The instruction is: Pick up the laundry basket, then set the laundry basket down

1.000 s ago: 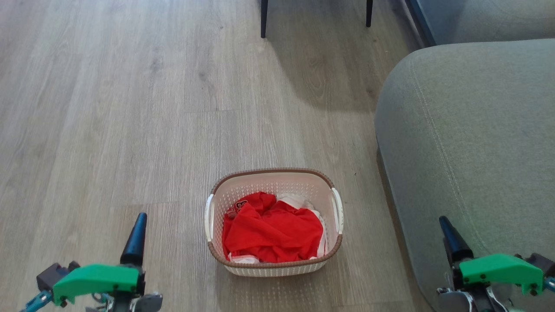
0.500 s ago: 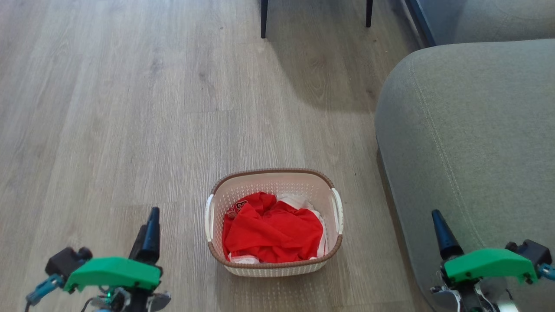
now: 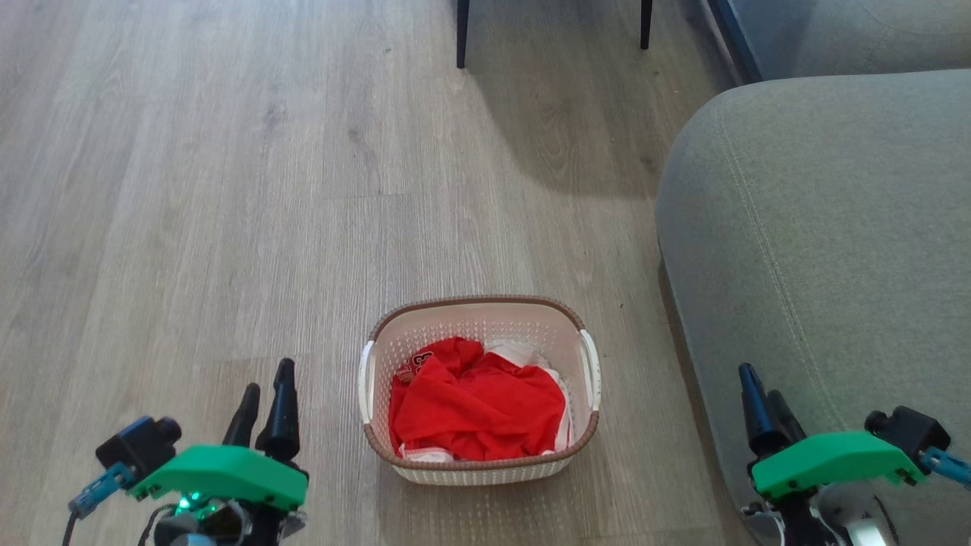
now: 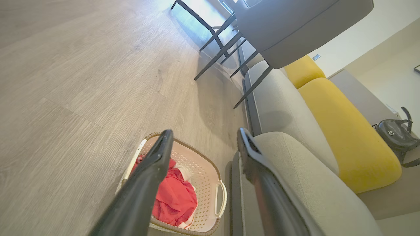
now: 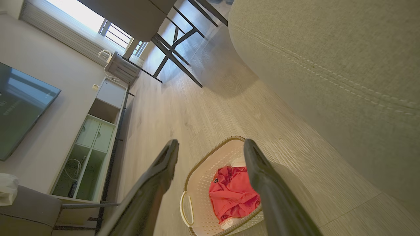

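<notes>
The laundry basket (image 3: pixel 478 473) stands on the wooden floor, cream-white and perforated, with a brown rim and white side handles. Red clothing (image 3: pixel 474 409) with some white fabric lies inside it. My left gripper (image 3: pixel 267 381) hovers open to the basket's left, a short gap from the left handle. At the basket's right, in front of the sofa, my right gripper (image 3: pixel 760 383) is open too. The basket (image 4: pixel 205 177) lies low between and below the left gripper's (image 4: pixel 205 132) spread fingers. It (image 5: pixel 200 186) also sits just below the right gripper's (image 5: pixel 211 142) parted fingers. Neither gripper touches it.
A grey sofa (image 3: pixel 819 250) fills the right side, close to the basket's right handle. Dark chair legs (image 3: pixel 461 34) stand at the far end of the floor. Yellow cushions (image 4: pixel 344 131) and a black bag (image 4: pixel 397 134) lie on the sofa. A TV cabinet (image 5: pixel 95 144) lines the left wall.
Both grippers have turned at the wrist and drifted inward toward the basket, the left one also forward. Each now shows two fingers. The basket has not moved.
</notes>
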You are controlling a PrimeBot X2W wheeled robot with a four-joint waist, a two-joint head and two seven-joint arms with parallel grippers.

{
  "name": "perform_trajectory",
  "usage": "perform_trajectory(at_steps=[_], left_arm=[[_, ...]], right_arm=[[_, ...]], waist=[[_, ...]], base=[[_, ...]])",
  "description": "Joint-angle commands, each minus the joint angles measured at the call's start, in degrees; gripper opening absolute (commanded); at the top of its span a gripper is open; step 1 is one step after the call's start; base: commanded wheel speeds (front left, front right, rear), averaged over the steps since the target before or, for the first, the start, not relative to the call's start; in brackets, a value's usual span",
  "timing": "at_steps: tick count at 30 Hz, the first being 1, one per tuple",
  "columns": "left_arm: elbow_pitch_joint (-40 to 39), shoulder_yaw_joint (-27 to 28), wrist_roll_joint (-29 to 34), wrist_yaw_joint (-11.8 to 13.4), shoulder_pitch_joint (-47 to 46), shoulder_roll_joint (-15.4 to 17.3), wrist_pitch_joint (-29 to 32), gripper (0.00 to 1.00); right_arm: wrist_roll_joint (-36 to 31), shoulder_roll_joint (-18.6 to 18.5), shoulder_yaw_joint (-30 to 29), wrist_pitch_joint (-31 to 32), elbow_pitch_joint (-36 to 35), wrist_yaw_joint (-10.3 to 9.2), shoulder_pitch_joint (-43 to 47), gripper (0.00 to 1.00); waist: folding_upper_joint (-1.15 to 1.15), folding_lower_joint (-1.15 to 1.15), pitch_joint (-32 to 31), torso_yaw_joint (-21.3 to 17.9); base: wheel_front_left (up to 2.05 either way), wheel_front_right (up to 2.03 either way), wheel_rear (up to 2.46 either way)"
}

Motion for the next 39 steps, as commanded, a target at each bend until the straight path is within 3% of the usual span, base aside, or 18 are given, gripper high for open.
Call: perform_trajectory(at_steps=[1,39], left_arm=[[-2.5,0.6,2.6,0.3,-1.8,0.6,-0.8,1.00],[-4.5,-3.9,30.9,4.4,-0.3,1.5,-7.1,1.00]], right_arm=[[-2.2,-0.6,1.1,-0.9,-2.3,-0.05,-1.8,1.00],[-25.7,-0.9,6.6,-7.3,-2.5,-0.07,-2.6,1.00]], waist=[[0.00,0.00,0.0,0.0],[0.00,0.00,0.4,0.0]], base=[[0.00,0.00,0.00],[0.00,0.00,0.00]])
